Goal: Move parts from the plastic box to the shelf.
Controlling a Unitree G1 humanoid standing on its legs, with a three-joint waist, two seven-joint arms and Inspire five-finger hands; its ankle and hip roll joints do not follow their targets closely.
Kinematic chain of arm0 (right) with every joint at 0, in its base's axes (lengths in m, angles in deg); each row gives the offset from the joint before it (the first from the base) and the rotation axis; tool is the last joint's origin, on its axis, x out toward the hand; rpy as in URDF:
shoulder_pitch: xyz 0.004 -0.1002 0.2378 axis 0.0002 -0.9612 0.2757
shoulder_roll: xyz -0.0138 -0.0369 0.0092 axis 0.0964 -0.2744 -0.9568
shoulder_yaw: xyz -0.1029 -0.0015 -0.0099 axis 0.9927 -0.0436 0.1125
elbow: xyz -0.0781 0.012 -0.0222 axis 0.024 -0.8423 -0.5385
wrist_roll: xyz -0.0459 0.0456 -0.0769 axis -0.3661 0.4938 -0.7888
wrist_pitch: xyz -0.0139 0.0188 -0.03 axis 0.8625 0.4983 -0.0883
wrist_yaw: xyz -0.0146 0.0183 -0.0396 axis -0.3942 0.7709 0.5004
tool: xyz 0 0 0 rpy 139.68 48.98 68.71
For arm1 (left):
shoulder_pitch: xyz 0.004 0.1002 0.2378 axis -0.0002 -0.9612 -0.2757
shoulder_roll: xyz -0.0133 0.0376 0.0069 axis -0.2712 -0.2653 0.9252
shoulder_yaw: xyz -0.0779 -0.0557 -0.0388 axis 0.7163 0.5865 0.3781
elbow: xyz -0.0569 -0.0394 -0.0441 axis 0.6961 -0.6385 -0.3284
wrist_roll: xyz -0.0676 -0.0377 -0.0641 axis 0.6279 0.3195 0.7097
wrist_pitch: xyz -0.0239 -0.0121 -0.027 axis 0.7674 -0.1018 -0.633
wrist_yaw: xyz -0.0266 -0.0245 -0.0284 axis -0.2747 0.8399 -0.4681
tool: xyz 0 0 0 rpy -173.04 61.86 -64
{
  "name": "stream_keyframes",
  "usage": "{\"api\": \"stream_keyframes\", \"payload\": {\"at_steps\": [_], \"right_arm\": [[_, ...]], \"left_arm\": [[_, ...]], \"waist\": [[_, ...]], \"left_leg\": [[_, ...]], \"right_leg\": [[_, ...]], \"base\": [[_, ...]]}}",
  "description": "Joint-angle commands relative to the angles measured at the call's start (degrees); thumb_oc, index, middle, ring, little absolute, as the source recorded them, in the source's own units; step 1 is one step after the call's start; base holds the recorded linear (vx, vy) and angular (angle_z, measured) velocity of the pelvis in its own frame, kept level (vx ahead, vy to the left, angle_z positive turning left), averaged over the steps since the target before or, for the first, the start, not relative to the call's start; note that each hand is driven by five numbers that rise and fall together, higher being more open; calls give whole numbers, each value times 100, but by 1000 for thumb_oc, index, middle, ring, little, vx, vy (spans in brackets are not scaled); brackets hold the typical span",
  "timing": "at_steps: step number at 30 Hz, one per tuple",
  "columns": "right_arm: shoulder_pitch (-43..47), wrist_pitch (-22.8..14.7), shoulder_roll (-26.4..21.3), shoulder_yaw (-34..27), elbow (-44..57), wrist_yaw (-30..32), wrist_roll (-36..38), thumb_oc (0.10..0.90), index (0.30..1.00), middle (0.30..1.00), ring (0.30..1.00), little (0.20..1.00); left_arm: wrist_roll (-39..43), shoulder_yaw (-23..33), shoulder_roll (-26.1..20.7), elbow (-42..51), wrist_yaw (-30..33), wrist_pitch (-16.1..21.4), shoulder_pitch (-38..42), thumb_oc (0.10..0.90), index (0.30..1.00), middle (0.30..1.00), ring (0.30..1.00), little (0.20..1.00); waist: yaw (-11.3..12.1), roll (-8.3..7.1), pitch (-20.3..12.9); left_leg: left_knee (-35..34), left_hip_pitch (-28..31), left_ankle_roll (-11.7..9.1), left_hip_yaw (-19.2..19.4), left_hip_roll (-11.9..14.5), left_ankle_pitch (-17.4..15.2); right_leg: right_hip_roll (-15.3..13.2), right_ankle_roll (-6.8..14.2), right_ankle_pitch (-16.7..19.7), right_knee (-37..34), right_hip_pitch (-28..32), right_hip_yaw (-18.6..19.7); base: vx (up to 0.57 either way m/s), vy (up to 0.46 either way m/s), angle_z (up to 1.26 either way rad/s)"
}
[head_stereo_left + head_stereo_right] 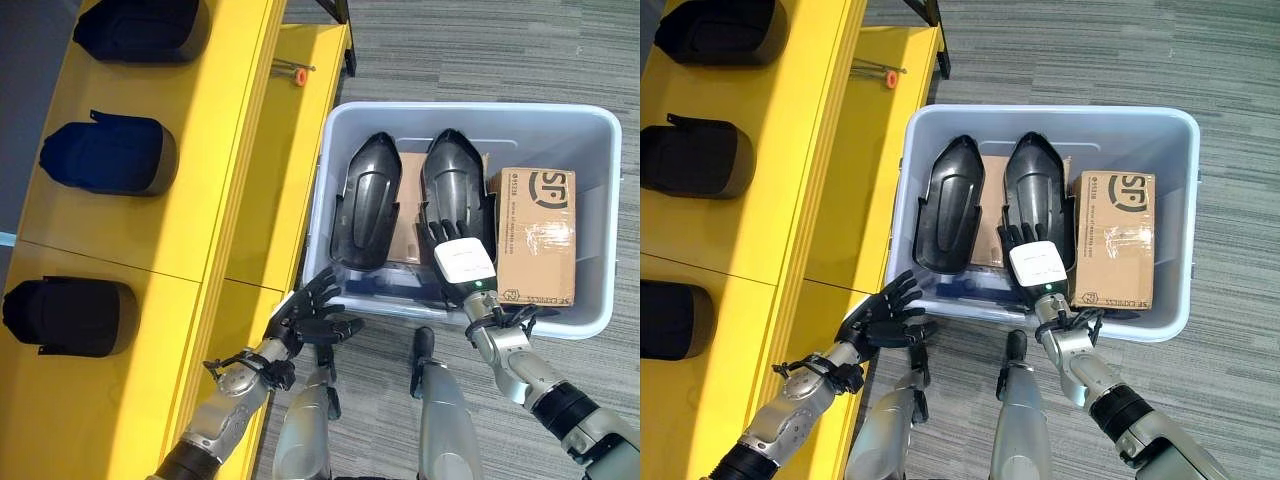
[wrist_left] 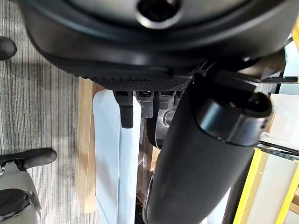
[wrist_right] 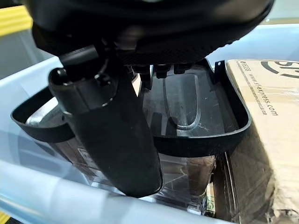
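Yellow shelf [image 1: 230, 150] at left — three dark parts already seated on it, the nearest one [image 1: 70, 315] at the near end. Left hand [image 1: 310, 315] is held with fingers spread, nothing gripped, just outside the near-left corner of the plastic box [image 1: 590, 200]. Inside the box, two black shell parts are laid side by side, long axes running near-to-far: left part [image 1: 368, 200], right part [image 1: 455, 180]. Right hand [image 1: 455, 255] is placed over the near end of the right part, fingers extended along its hollow; a closed grip cannot be confirmed. Right hand is judged nearer. Cardboard carton [image 1: 535, 235] sits at right; print on it is not read out.
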Motion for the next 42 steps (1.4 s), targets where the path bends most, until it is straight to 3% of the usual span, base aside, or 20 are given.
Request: {"api": "stream_keyframes", "payload": {"at_steps": [1, 5, 6, 12, 16, 17, 21, 30, 33, 34, 42], "right_arm": [[710, 238, 130, 119, 7, 263, -190, 900, 1000, 1000, 1000, 1000], [755, 551, 283, 175, -578, 526, 215, 900, 1000, 1000, 1000, 1000], [790, 624, 374, 188, -885, 845, 411, 900, 1000, 1000, 1000, 1000], [860, 603, 535, 54, -1309, 1536, 753, 900, 1000, 1000, 1000, 1000], [904, 444, 587, -25, -1346, 2015, 844, 900, 1000, 1000, 1000, 1000], [881, 88, 590, -144, -1223, 2717, 936, 900, 1000, 1000, 1000, 1000], [813, -245, 563, -403, -937, 3212, 977, 900, 1000, 1000, 1000, 1000], [620, -140, 565, -453, -1109, 2879, 1114, 900, 1000, 1000, 1000, 1000], [646, -75, 586, -420, -1213, 2831, 1156, 900, 1000, 1000, 1000, 1000], [688, 26, 628, -358, -1433, 2792, 1325, 900, 1000, 1000, 1000, 1000], [1086, 101, 728, -311, -2025, 2796, 1414, 900, 1000, 1000, 1000, 1000]], "left_arm": [[37, -104, -345, 227, -121, 74, -180, 900, 1000, 1000, 1000, 1000], [-3, -154, -325, 146, -147, 56, -104, 900, 1000, 1000, 1000, 1000], [-21, -205, -294, 48, -146, 116, -67, 900, 1000, 1000, 1000, 1000], [-46, -289, -263, -9, -154, 163, 4, 900, 1000, 1000, 1000, 1000], [-53, -351, -193, -48, -182, 185, 34, 900, 1000, 1000, 1000, 1000], [-71, -405, -117, -40, -158, 208, 36, 900, 1000, 1000, 1000, 1000], [-4, -491, -20, -77, -103, 264, 42, 900, 1000, 1000, 1000, 1000], [129, -570, 130, -312, -133, 514, 32, 900, 1000, 1000, 1000, 1000], [151, -574, 112, -349, -157, 540, 36, 900, 1000, 1000, 1000, 1000], [158, -599, 78, -384, -223, 536, 11, 900, 1000, 1000, 1000, 1000], [194, -689, 84, -431, -158, 528, 150, 900, 1000, 1000, 1000, 1000]], "waist": [[20, -186, -23], [70, -165, -23], [89, -143, -23], [113, -54, -23], [95, 11, -23], [54, 63, -23], [-24, 139, -23], [-112, 274, -23], [-104, 285, -23], [-87, 274, -23], [29, 307, -23]], "left_leg": [[571, -256, 361, -151, -252, -350], [590, -363, 370, -157, -257, -332], [603, -431, 369, -162, -257, -314], [594, -573, 377, -166, -273, -281], [566, -602, 382, -148, -289, -271], [545, -612, 389, -125, -299, -266], [539, -591, 394, -100, -336, -284], [583, -648, 392, -21, -379, -314], [614, -701, 396, -14, -386, -317], [670, -659, 365, -66, -431, -444], [855, -1103, 407, -86, -475, -466]], "right_leg": [[142, -108, -312, -164, 368, -164], [167, -139, -328, -105, 271, -205], [172, -147, -326, -62, 196, -218], [183, -169, -347, 17, 25, -229], [184, -174, -346, 17, -39, -207], [180, -176, -337, 2, -84, -169], [158, -163, -339, 0, -116, -105], [108, -179, -370, 32, -240, -17], [103, -188, -377, 68, -294, -22], [74, -149, -532, 146, -250, 8], [90, -184, -523, 307, -649, -44]], "base": [[-8, -53, 2], [4, -35, 4], [9, -35, 4], [3, -11, 2], [2, 15, 0], [10, 73, -1], [17, 74, -5], [8, 55, -8], [20, -5, 0], [59, -21, 2], [-15, -19, 3]]}}
